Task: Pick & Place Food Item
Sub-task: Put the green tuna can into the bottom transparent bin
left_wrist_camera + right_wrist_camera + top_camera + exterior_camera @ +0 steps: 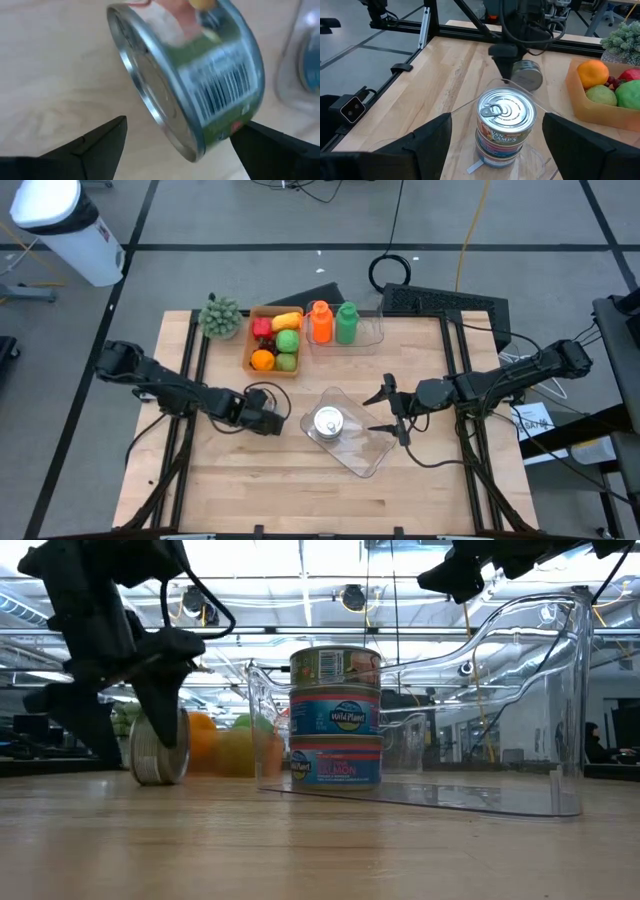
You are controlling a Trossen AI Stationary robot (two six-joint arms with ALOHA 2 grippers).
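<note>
A stack of three cans (pixel 328 422) (pixel 506 125) stands upright in a clear plastic tray (pixel 365 455) (pixel 520 690) at mid-table. A further can (pixel 195 75) (pixel 158 747) with a green label and a barcode rests on its rim on the wood, left of the tray. My left gripper (pixel 180 125) (pixel 268 420) is open and comes down over this can, one finger on each side. My right gripper (pixel 496 117) (pixel 392 410) is open and hovers above the tray's right part, facing the stack and touching nothing. My left gripper stands over the loose can from above, with its fingers wide apart. One fingertip (pixel 245 135) is close to the can's label side (pixel 227 117). I cannot tell whether it touches the can. The can's rim is on the table.
Along the far edge stand an orange bin of fruit (pixel 275 340), a clear bin with an orange and a green bottle (pixel 335 323), and a small green plant (pixel 220 317). Bare wood lies near the front edge (pixel 250 490).
</note>
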